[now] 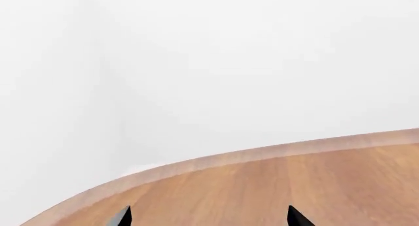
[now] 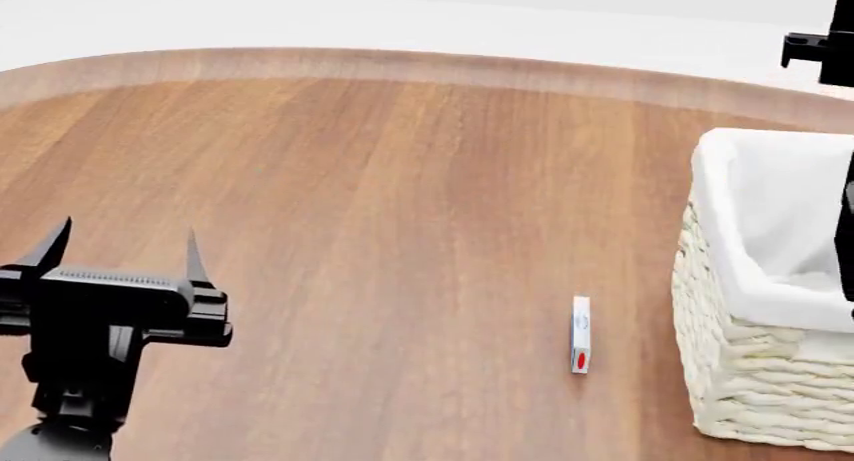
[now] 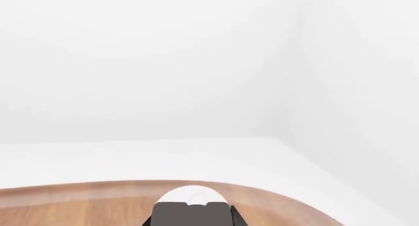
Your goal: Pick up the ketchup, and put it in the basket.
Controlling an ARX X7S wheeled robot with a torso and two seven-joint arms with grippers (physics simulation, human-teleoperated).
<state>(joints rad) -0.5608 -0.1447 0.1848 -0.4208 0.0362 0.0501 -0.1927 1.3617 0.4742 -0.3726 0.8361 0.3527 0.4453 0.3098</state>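
Note:
The basket (image 2: 747,381), cream wicker with a white liner, stands at the table's right side in the head view. Black parts of my right arm (image 2: 817,47) show above and beside it at that view's right edge. In the right wrist view my right gripper (image 3: 191,213) has its jaws drawn in on a dark block with a white rounded top, which I take for the ketchup (image 3: 190,192). None of its orange-red body shows. My left gripper (image 2: 123,249) is open and empty above the table's left front. It also shows in the left wrist view (image 1: 208,217).
A small white box (image 2: 581,334) with a red mark lies flat on the wooden table (image 2: 374,201), just left of the basket. The table's curved far edge (image 2: 400,63) meets white floor and walls.

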